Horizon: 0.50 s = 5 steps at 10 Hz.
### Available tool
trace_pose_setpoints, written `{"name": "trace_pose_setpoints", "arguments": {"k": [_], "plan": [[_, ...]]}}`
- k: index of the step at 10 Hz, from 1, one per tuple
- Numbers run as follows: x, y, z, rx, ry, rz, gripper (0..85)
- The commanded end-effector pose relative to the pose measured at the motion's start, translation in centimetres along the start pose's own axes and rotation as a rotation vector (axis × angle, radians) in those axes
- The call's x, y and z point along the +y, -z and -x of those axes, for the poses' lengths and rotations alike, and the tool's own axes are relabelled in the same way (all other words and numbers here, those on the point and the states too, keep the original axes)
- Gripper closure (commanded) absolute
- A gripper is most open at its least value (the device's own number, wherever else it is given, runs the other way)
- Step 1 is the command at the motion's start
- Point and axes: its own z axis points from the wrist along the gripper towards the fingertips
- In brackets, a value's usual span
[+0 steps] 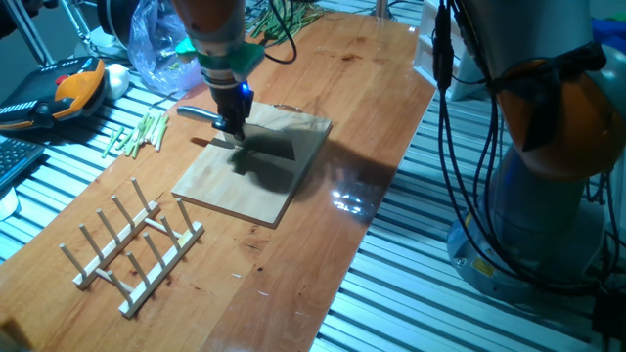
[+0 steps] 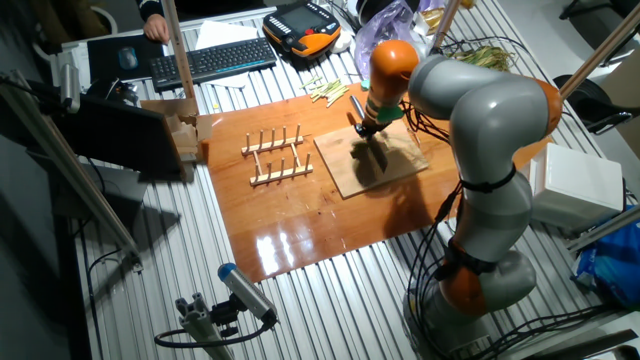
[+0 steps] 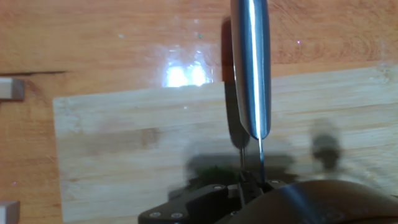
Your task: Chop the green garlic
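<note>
A lab bench of ribbed metal slats holds a long glossy wooden tabletop [image 1: 323, 196], with a keyboard [image 2: 215, 60], an orange handset [image 2: 310, 40] and a plastic bag [image 1: 156, 44] at the far edge. On the tabletop lies a pale wooden cutting board [image 1: 256, 166]. To its near left stands a small wooden peg rack [image 1: 132, 249]; to its far left lies a loose heap of pale yellowish stalk sticks [image 1: 137, 132].

The grey and orange arm [image 2: 480, 130] reaches over from the right, elbow high, wrist bent down so the gripper [image 1: 232, 122] points at the far left part of the board. Its fingers are clamped on a knife [image 3: 250, 68], whose steel blade runs away from the hand camera, edge on.

The green garlic [image 3: 214, 169] shows only as a faint dark-green smudge on the board just beneath the hand, close to the blade; its exact shape cannot be made out.

Judged from the task, it is light, thin and soft, likely to roll or skid under the blade, so it is best pressed straight down across its middle rather than gripped
</note>
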Motion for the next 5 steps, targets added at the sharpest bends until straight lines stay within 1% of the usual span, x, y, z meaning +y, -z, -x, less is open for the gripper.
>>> {"name": "trace_pose_setpoints", "arguments": {"k": [1,2,3,5], "plan": [[-0.1,-0.1,-0.1,-0.002,0.001,0.001,85.0],[-0.1,-0.1,0.0,-0.002,0.000,0.002,85.0],[0.1,-0.4,0.1,-0.008,-0.003,0.001,85.0],[0.1,-1.3,0.7,-0.025,-0.001,0.005,85.0]]}}
